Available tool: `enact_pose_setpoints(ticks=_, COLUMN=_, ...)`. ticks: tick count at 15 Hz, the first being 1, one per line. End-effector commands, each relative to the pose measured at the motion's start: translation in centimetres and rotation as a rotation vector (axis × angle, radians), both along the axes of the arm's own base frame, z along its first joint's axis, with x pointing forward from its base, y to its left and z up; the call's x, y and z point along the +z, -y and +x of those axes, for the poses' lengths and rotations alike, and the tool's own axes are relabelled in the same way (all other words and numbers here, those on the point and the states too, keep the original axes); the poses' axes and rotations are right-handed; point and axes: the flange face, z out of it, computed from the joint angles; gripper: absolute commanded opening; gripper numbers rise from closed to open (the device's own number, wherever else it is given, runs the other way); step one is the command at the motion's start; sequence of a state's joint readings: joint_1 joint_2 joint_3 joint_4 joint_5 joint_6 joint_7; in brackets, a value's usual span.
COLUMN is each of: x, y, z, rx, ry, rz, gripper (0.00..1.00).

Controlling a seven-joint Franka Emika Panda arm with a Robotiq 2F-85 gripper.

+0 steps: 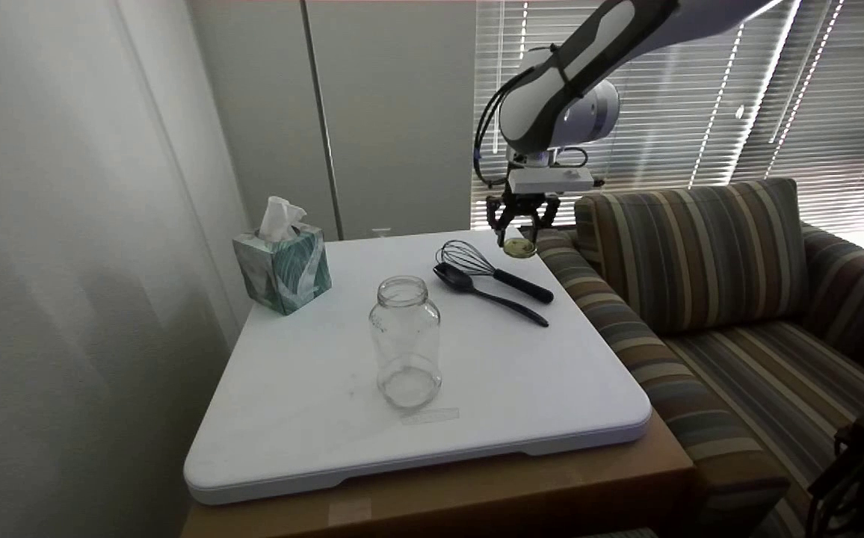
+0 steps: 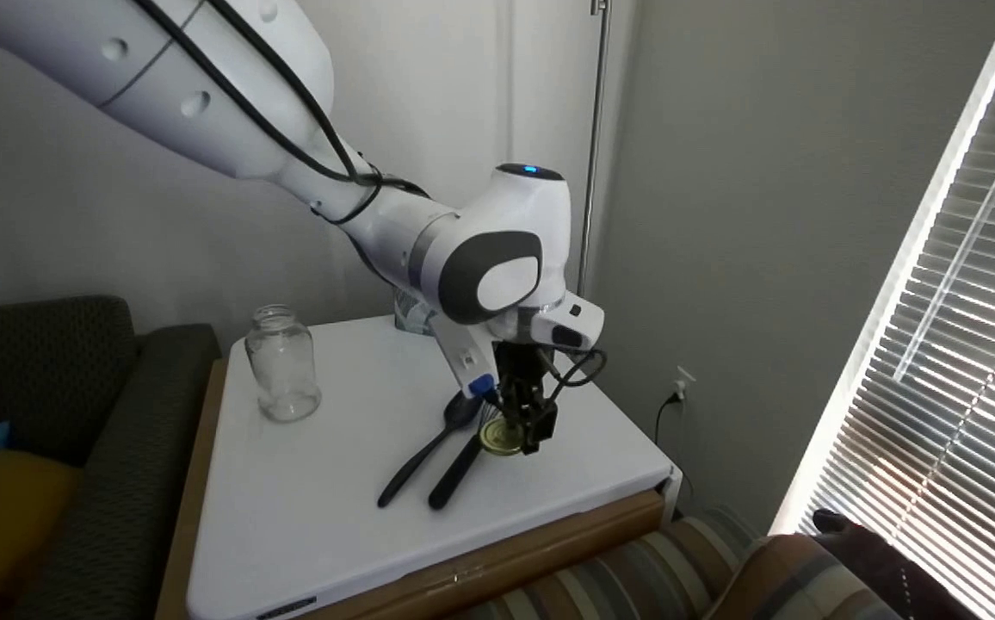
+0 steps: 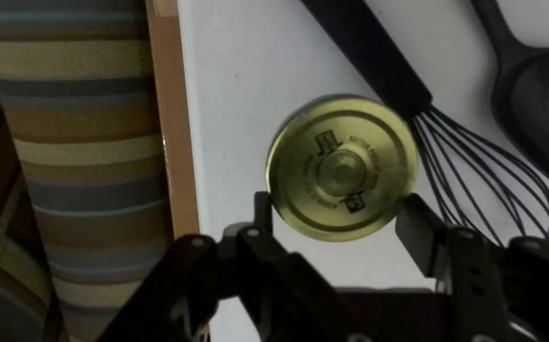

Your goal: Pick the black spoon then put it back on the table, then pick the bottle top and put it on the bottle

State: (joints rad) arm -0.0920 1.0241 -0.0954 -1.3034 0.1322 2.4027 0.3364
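While the bottle top (image 3: 342,173) is clasped at its rim by the gripper (image 1: 518,237) and held above the table (image 1: 305,418), the black spoon (image 3: 535,107) is laid on it just beside the whisk (image 3: 388,71); the bottle (image 1: 406,340) (upright, mouth uncovered) is stood there too, well apart.

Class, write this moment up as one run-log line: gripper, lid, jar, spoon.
gripper: closed on bottle top; bottle top: held above table; bottle: upright, uncapped; black spoon: on table beside whisk
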Motion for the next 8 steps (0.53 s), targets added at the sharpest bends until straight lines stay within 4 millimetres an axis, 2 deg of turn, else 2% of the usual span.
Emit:
enact_pose_setpoints(ticks=1, x=5.0, y=-0.8, z=0.4, rx=0.102, ry=0.026, rz=-0.051, gripper=0.42)
enact_pose_setpoints(ticks=4, x=8.5, y=-3.2, z=1.5, rx=0.236, ry=0.072, rz=-0.070, gripper=0.42)
enact_pose_setpoints(ticks=8, x=10.9, y=-8.4, z=2.4, rx=0.444, ry=0.101, rz=-0.075, gripper=0.42)
